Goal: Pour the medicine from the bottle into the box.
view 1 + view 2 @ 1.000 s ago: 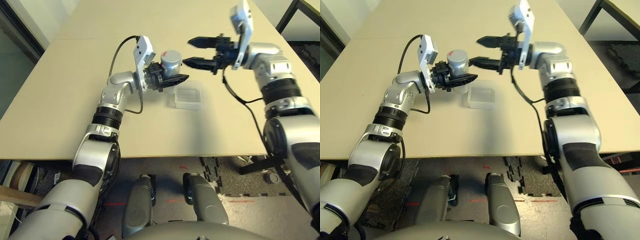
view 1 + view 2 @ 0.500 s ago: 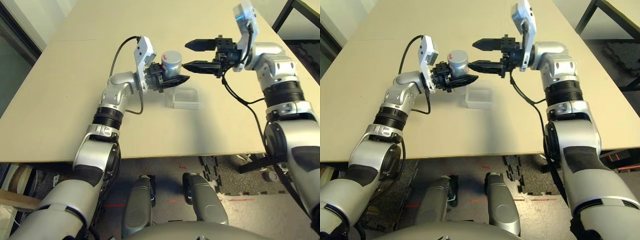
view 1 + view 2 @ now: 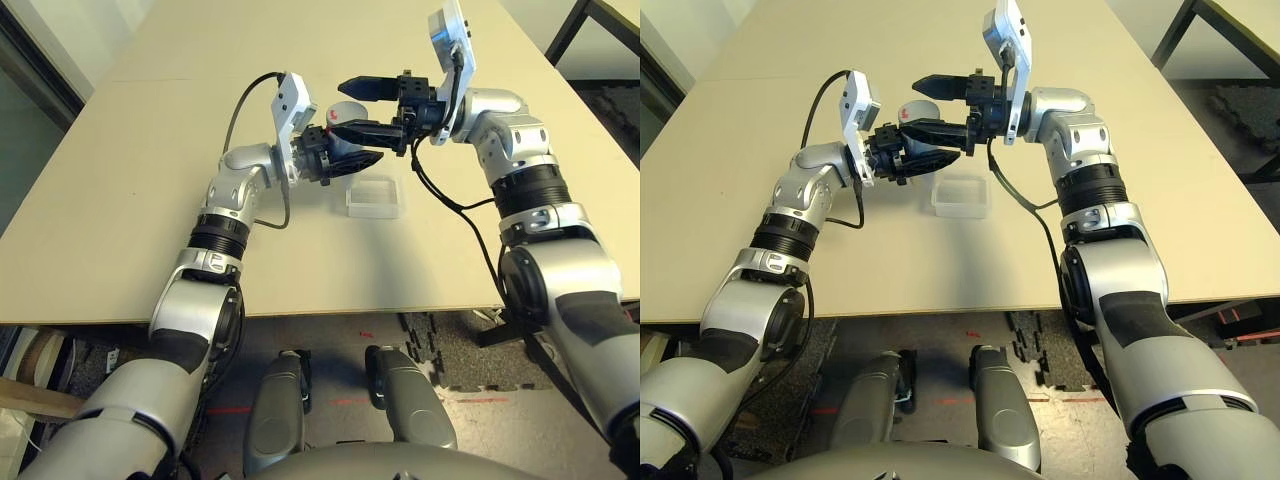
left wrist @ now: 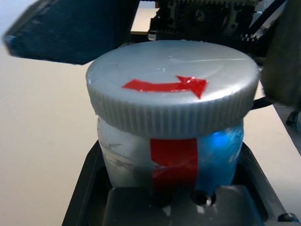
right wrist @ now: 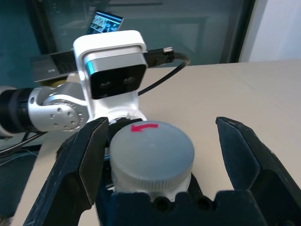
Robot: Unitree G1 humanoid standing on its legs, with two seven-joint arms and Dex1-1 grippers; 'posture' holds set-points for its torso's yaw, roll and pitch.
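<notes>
The table (image 3: 120,180) is seen carrying the clear box (image 3: 373,197), which lies flat just below both grippers. The bottle (image 4: 171,127), cap (image 5: 151,153) still on, is clamped upright in the left gripper (image 3: 340,160). The right gripper (image 5: 162,155) is spread wide, its fingers (image 5: 77,165) flanking the cap, apparently without contact. The medicine cannot be made out.

1. Small silver-grey cylindrical bottle (image 4: 171,141): upright, ribbed grey screw cap (image 5: 151,153) w/ red arrow still on, red tape strip down side; held above table.
2. Shallow square clear-plastic box (image 3: 373,197): lidless, flat on table, just beside & below bottle.
</notes>
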